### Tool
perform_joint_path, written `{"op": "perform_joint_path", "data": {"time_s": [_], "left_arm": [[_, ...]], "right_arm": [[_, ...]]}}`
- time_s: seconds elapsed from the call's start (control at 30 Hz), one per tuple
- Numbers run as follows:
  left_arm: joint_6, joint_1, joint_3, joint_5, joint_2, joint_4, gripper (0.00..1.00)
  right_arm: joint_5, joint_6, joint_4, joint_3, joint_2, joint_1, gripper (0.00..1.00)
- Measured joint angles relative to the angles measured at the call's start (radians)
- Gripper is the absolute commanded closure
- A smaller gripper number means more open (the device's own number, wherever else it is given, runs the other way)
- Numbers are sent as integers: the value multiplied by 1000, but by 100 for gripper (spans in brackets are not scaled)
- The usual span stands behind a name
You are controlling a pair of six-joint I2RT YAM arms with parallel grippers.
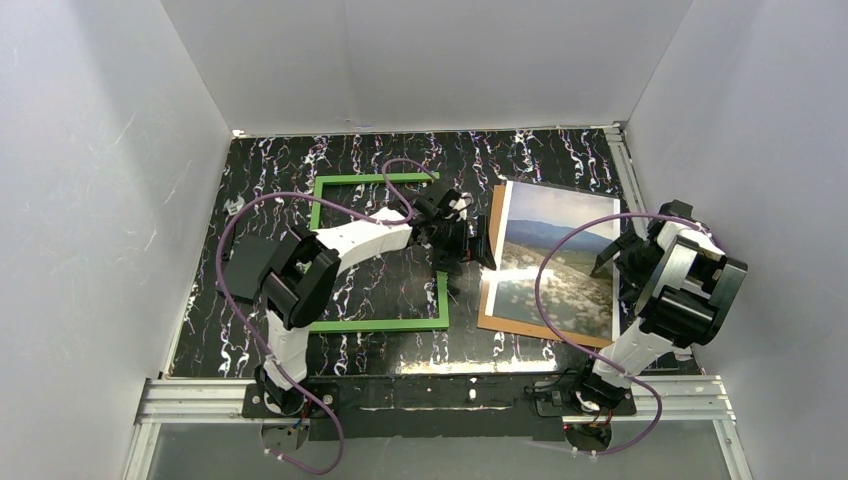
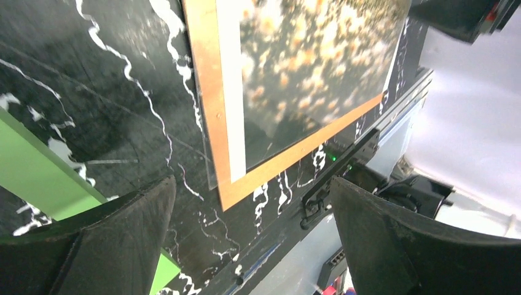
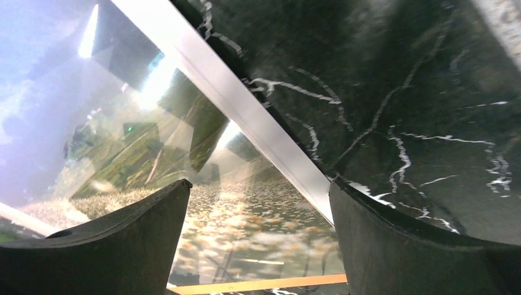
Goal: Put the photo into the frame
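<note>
Paper print first: the photo point(image 1: 555, 255) lies face up on the brown backing board point(image 1: 487, 300) at the right of the counter point(image 1: 300, 160). Just left of it the frame point(image 1: 375, 324) lies flat, only dark marble showing inside its green bars, so we judge the insertion not yet begun. Our left tool point(image 1: 478, 248) hangs over the gap between frame and board, spread wide with nothing in it, likely to catch the print's left edge. Our right tool point(image 1: 612, 258) sits at the right edge, equally wide and empty, probably to steady or lift that side.
</note>
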Motion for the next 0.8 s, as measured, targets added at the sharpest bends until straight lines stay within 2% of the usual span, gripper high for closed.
{"op": "perform_joint_path", "data": {"time_s": [0.3,0.47,0.57,0.8], "left_arm": [[-32,17,117,-4,131,21,9],[-43,17,106,-19,179,23,10],[-49,17,103,-21,179,31,15],[-92,31,46,14,165,114,17]], "right_arm": [[-81,-12,5,-27,-21,27,9],[-104,-12,7,-44,-34,55,9],[-114,-12,7,-50,-39,72,9],[-126,-16,19,-66,-55,89,10]]}}
